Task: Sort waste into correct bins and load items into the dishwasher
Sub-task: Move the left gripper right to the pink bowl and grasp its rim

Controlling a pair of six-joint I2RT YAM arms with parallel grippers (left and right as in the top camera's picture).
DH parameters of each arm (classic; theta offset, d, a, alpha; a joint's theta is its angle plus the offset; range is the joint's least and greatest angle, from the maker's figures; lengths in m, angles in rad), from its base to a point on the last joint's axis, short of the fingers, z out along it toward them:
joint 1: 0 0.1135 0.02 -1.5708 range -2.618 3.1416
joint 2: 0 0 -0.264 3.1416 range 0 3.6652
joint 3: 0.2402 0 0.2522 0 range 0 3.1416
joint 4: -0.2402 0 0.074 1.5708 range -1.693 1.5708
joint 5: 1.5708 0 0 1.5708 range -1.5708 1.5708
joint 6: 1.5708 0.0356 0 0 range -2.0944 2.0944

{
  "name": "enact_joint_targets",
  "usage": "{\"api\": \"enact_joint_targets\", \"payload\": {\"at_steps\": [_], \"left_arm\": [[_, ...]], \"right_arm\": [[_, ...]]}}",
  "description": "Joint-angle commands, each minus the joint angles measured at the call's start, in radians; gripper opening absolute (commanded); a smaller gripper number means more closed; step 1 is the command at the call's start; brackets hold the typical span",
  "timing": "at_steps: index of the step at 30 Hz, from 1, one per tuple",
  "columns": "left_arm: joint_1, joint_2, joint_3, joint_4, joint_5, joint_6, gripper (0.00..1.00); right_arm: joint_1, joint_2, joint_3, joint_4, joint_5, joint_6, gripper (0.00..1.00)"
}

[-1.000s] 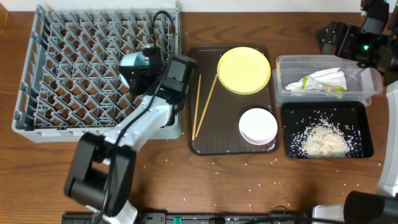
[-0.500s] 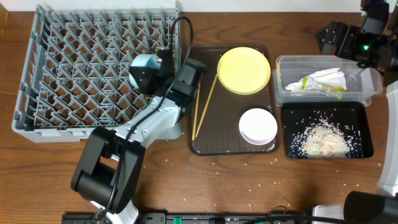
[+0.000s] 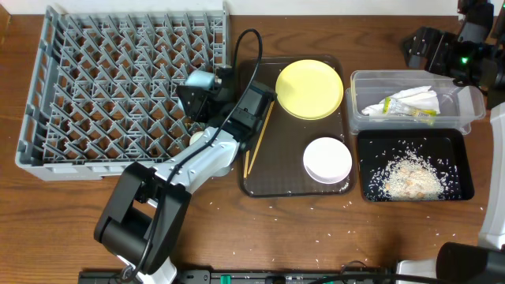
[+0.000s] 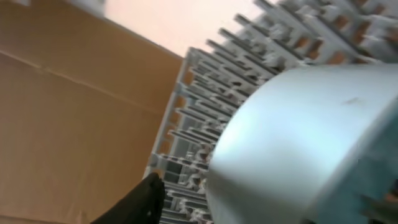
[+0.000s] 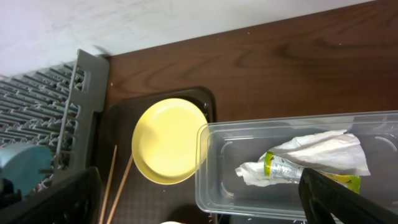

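Releasing light blue bowl (image 3: 200, 81) at dish rack (image 3: 95, 87) right edge.

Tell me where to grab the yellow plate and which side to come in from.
Pinch the yellow plate by its rim, probably the edge facing the white bowl. It lies flat on the brown tray, so only the thin lip offers a hold. The clear tub crowds its right edge and the chopsticks sit by its left.

I see a grey rack (image 3: 95, 87), yellow plate (image 3: 309, 88), white bowl (image 3: 327, 159) and dark brown tray (image 3: 288, 154). The blurred bowl (image 4: 311, 143) at my left wrist looks pale blue, I think
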Motion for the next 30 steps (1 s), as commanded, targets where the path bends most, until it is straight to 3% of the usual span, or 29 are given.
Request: {"api": "enact_joint_targets", "payload": {"at_steps": [1,10,15,18,25,27,30], "left_arm": [[-0.007,0.01,0.002,-0.037,0.175,-0.012,0.47],[-0.009,-0.065,0.002,-0.048,0.379,-0.085,0.63],[-0.011,-0.229,0.002,-0.111,0.628,-0.135,0.71],[-0.011,-0.335,0.002,-0.18,0.792,-0.289,0.71],[-0.027,-0.404,0.002,-0.295,1.277,-0.847,0.71],[-0.063,-0.362,0.002,-0.285,1.302,-0.914,0.7],[-0.134,-0.238,0.005,-0.215,1.342,-0.917,0.66]], "right_arm": [[-0.006,-0.006,0.0,-0.002,-0.011,0.012,0.99],[-0.006,-0.006,0.0,-0.002,-0.011,0.012,0.99],[-0.006,-0.006,0.0,-0.002,-0.011,0.012,0.99],[-0.006,-0.006,0.0,-0.002,-0.011,0.012,0.99],[-0.006,-0.006,0.0,-0.002,-0.011,0.012,0.99],[-0.006,-0.006,0.0,-0.002,-0.011,0.012,0.99],[-0.006,-0.006,0.0,-0.002,-0.011,0.012,0.99]]}}
